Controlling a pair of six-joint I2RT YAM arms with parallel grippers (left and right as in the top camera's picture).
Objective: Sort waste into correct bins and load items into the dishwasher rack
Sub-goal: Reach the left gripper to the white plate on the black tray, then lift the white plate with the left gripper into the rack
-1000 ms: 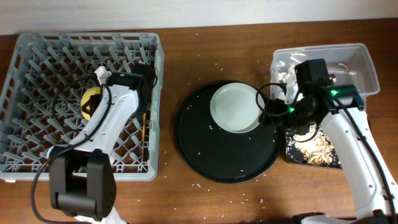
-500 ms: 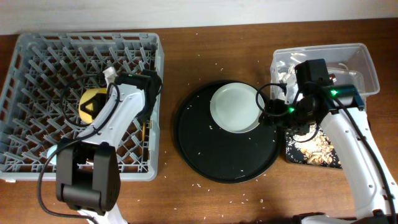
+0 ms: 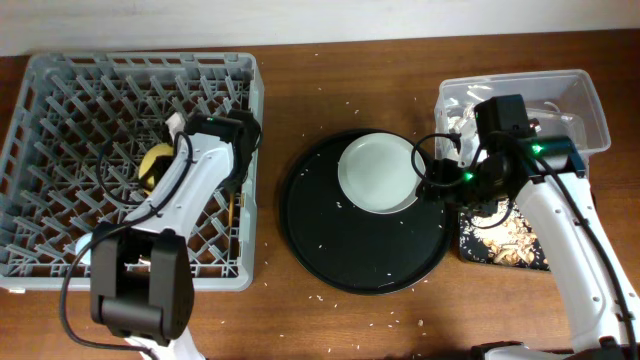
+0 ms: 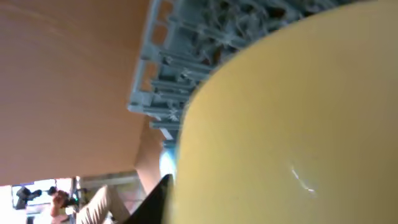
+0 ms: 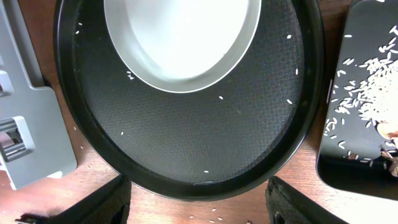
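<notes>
Plate just ahead of the right gripper [image 5: 199,202], bowl hard against the left.

The right gripper's fingers are spread wide over the near rim of the round black tray [image 5: 186,143]; the plate [image 5: 180,37] lies beyond them, far nearer this arm. The left gripper [image 3: 172,152] is over the rack [image 3: 60,80], the yellow bowl [image 4: 298,124] filling its view; the bowl is not gripped.

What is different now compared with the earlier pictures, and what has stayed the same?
The left arm shifted a little to the right inside the rack. The yellow bowl beneath it turned more on edge, so less of it shows. It is not gripped. The right gripper, open above the round tray, and the plate stayed as they were.
</notes>
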